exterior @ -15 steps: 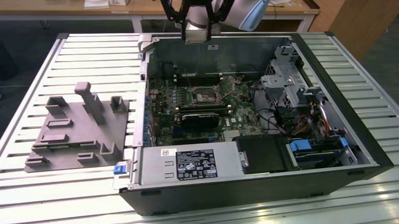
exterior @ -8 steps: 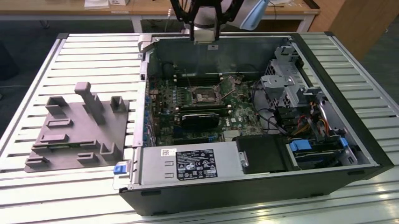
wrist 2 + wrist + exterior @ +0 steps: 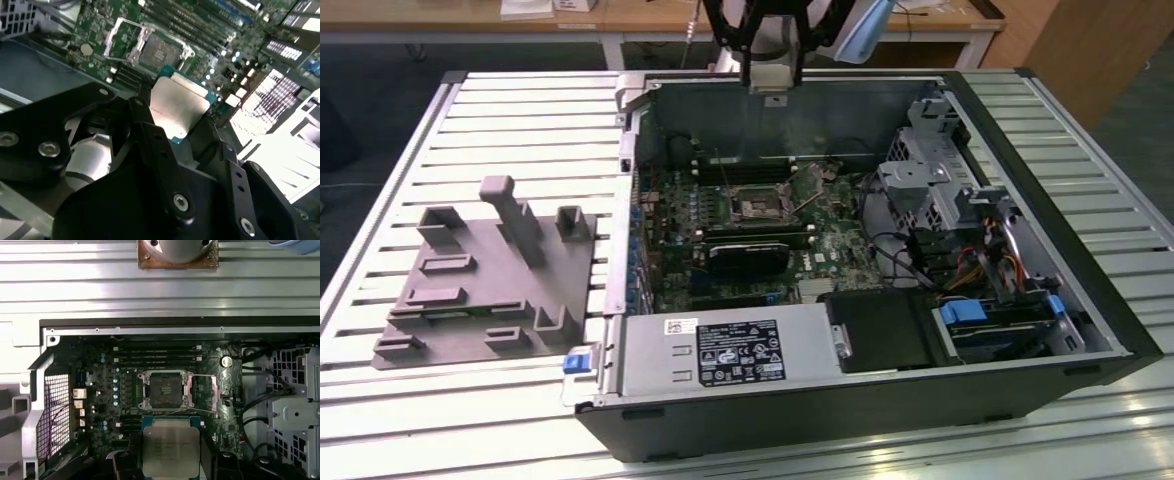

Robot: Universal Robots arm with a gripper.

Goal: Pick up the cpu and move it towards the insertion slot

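Note:
My gripper (image 3: 171,461) is shut on the cpu (image 3: 171,444), a flat square chip with a silver-grey top and a teal rim, held by two opposite edges between black fingers (image 3: 150,127). In the second wrist view the cpu (image 3: 180,106) hangs in the air above the motherboard. The insertion slot (image 3: 165,390) lies just beyond the chip, its shiny frame around a dark centre and its metal cover flap (image 3: 206,392) swung open beside it. In the exterior view the gripper (image 3: 770,85) hovers over the case's far wall, above and behind the insertion slot (image 3: 757,208).
The open computer case (image 3: 1067,300) lies on a slatted metal table. Inside are a long black card (image 3: 747,255), memory slots (image 3: 157,355), a drive cage (image 3: 927,180) and a power supply (image 3: 720,355). A grey fixture block (image 3: 487,280) stands at the exterior view's left.

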